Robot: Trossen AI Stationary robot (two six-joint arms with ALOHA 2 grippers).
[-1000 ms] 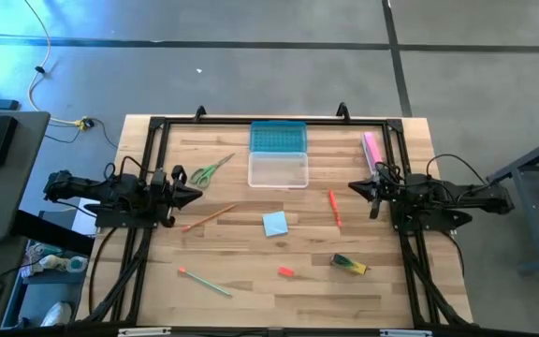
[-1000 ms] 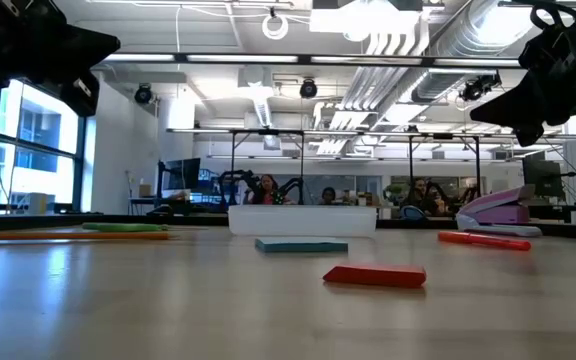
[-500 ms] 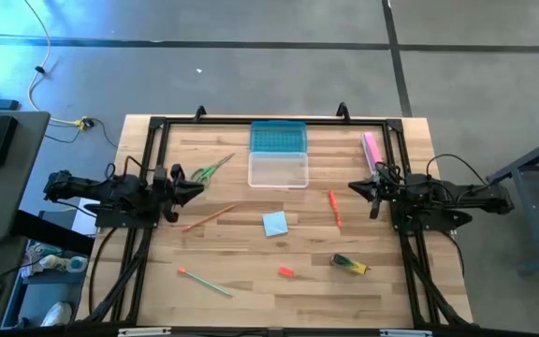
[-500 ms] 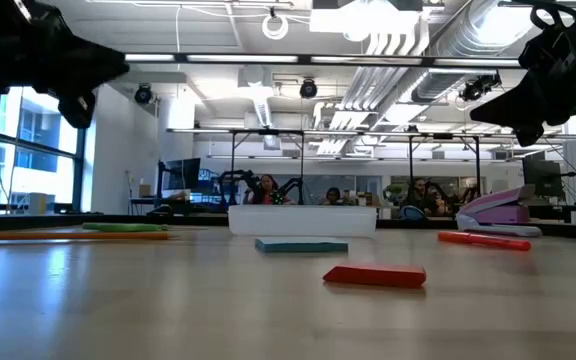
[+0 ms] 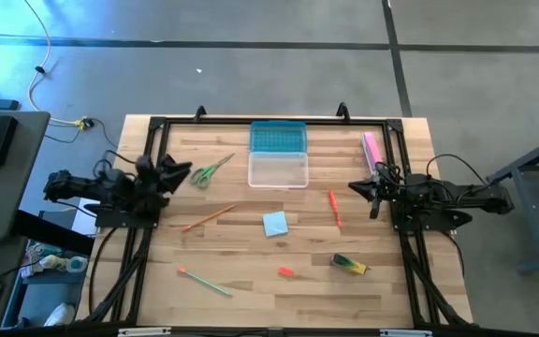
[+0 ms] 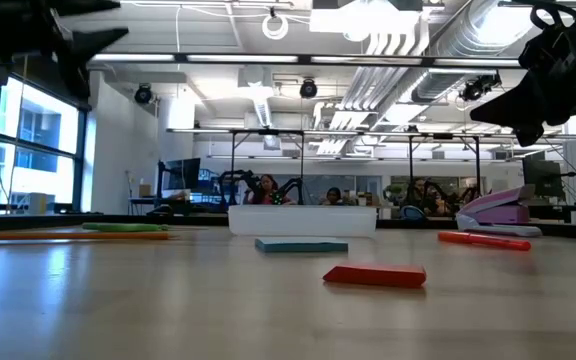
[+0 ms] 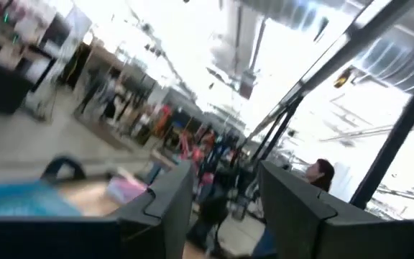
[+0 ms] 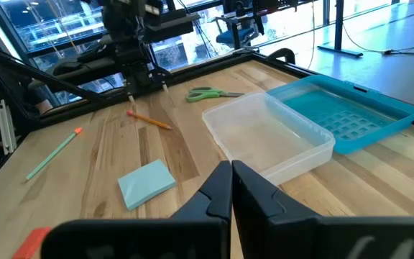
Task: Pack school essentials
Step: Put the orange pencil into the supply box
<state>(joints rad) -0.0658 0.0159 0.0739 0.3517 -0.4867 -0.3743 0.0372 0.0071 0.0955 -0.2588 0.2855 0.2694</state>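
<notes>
Presently: left gripper point(image 5: 183, 171) released and raised beside the green-handled metal scissors point(image 5: 211, 171), nothing packed.
Right gripper point(image 8: 230, 188) clenched, empty, waiting at the right edge. Loose on the wooden table point(image 5: 251, 295) (likely laid out for picking): orange pencil point(image 5: 209, 217), light-blue note pad point(image 5: 275, 224), red pen point(image 5: 333, 207); clear plastic box point(image 5: 278, 170) open, ready.
</notes>
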